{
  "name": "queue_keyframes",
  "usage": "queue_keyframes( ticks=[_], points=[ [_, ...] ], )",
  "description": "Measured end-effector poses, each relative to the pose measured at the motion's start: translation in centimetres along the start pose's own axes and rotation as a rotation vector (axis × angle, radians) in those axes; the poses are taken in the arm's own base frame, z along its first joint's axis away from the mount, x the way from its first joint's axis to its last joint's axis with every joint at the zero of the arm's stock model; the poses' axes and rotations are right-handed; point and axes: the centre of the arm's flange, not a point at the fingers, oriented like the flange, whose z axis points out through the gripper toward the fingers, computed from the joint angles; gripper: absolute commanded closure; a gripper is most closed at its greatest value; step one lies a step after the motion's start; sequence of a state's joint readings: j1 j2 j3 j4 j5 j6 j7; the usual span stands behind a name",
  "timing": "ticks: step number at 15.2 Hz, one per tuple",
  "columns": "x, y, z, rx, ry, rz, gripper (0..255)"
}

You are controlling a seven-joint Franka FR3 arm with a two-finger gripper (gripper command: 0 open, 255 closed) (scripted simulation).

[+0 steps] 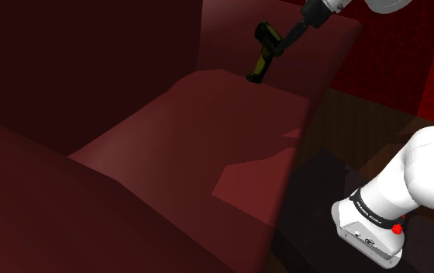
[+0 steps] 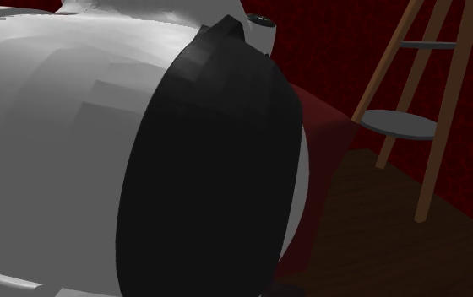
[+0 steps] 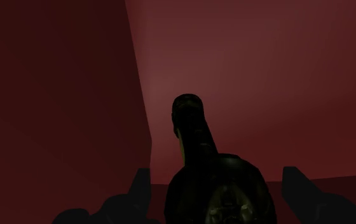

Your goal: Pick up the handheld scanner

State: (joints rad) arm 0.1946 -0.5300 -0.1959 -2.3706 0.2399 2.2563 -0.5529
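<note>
our black two-finger gripper (image 3: 216, 170) stands open, fingers flanking the black-and-olive pistol-shaped handheld scanner (image 1: 262, 54) without visibly touching it. the scanner stands tilted at the back of the dark red sofa seat (image 1: 200, 132). we judge the approach done; closing and lifting remain.

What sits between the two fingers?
The scanner, in the wrist view; a narrow gap shows beside both fingers, so it is not clasped.

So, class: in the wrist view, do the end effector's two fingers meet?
No, the end effector has its fingers standing apart, with the dark handheld scanner between them.
</note>
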Motion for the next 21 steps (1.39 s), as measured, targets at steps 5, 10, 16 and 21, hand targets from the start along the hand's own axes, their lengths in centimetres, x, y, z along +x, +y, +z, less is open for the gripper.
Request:
queue_keyframes(
  ticks=[5,10,16,21],
  points=[
    [-0.1,0.0,0.0,0.000,0.002,-0.001,255],
    [-0.1,0.0,0.0,-0.001,0.003,-0.001,255],
    [1.0,-0.2,-2.1,0.000,0.000,0.000,255],
    [2.4,-0.5,-4.4,0.000,0.000,0.000,255]
  ],
)
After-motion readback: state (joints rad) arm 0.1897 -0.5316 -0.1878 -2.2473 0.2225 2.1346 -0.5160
